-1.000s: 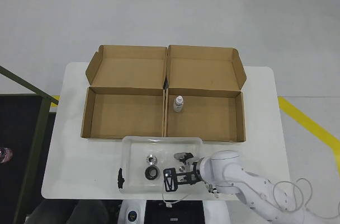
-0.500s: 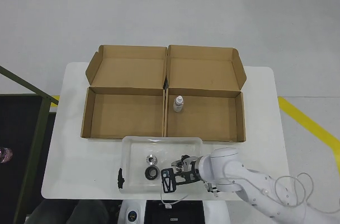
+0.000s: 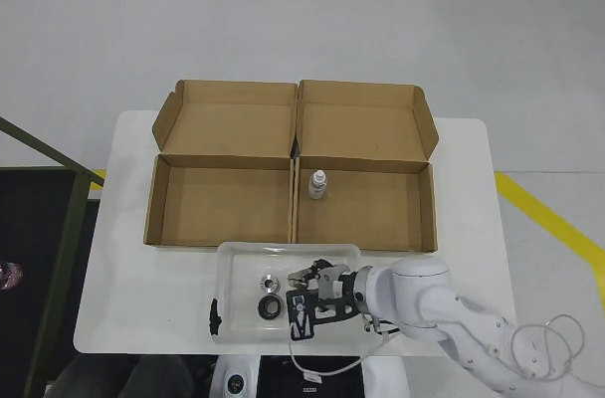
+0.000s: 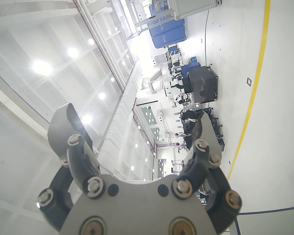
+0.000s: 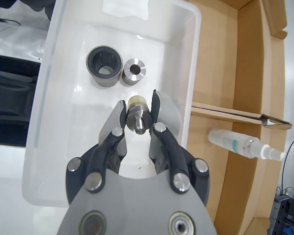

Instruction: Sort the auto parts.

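**Right gripper (image 5: 138, 100) lifts from the bin's (image 5: 196, 50) right part, clamped on a threaded fitting (image 5: 135, 116)**

Since a second ago the right gripper has risen and shifted left from the right part of the clear plastic bin, toward the bin's middle. The black ring (image 5: 103, 65) and the silver bush (image 5: 133, 72) lie where they did.

The right gripper's two fingers are closed on the threaded fitting. One ribbed pad presses each side of its metal body. The threaded end points back toward the wrist, and the pale capped end pokes out just past the fingertips. The fitting sits over the bin's floor; whether it touches the floor cannot be told.

Beyond the fingertips, the ring and the bush stand side by side on the bin's floor, close together and well clear of the fingers. The ring is nearer the bin's near edge.

The bin rests at the table's (image 3: 133, 259) near edge. Two open cardboard boxes (image 3: 223, 204) stand side by side just behind it. A spray bottle (image 3: 318, 184) stands in the right-hand one, by the wall next to the other box.

The left gripper (image 4: 134, 118) points up into the room, its fingers spread apart with nothing between them.
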Tool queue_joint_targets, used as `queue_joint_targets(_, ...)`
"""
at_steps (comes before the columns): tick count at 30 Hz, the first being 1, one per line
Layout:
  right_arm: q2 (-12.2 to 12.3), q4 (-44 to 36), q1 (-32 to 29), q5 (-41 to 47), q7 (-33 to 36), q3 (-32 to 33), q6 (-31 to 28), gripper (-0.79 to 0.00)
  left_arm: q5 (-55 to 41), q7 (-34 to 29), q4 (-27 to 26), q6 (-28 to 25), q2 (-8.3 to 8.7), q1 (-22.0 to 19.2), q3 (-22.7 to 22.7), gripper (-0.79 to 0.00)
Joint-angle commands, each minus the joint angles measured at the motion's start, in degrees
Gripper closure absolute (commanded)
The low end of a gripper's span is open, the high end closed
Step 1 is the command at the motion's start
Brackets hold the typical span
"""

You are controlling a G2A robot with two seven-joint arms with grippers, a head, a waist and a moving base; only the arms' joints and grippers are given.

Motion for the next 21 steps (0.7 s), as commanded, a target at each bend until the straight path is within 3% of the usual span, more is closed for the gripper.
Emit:
queue_joint_targets(1,0.1,0.6,-0.6,-0.6,-5.8,1.2,0.9,0.000,0.0,0.0,0.0,0.0,0.00,0.0,0.0,-0.785)
queue_joint_targets(10,0.7,1.0,-2.8,-6.2,-17.8,5.4,2.3,0.000,0.0,0.0,0.0,0.0,0.00,0.0,0.0,-0.785)
queue_joint_targets(21,1.1,2.2,-2.8,-8.5,-25.2,9.8,1.6,0.000,0.0,0.0,0.0,0.0,0.00,0.0,0.0,-0.785)
